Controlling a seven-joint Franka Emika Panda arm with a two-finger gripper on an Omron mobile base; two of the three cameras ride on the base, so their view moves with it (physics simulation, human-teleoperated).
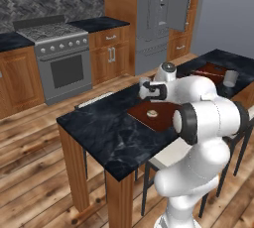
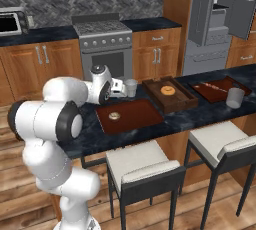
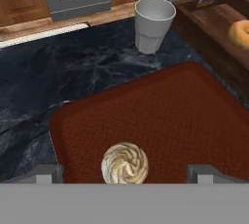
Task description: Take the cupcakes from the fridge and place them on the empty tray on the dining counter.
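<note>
Hovering over the near edge of the tray (image 3: 160,121), the gripper (image 3: 125,172) has its fingers spread wide with nothing between them but air — one cupcake (image 3: 125,163) sits on the tray right below, between the two fingertips in the hand view but not pinched by them. That cupcake has a pale swirled top and rests close to the tray's near edge, toward its left corner as the hand camera sees it.

The tray itself lies flat on the dark marbled bench (image 1: 99,133), close to the edge where the white-seated stools (image 2: 142,169) stand. Just past the tray's far edge there's a grey cup (image 3: 153,23), upright, on the bare bench. Beside that, a deeper wooden tray (image 2: 170,96) with a donut (image 2: 167,90) in it — it sits just next to the flat tray, toward the right in the right base view. Farther along the bench there's another flat reddish tray (image 2: 217,89) and a second grey cup (image 2: 234,97).

Back by the wall, the fridge (image 2: 220,19) stands with its upper doors swung open. I can't make out a second cupcake in there, too small at that range. The stove (image 1: 59,58) sits along the wall counter to its left.
</note>
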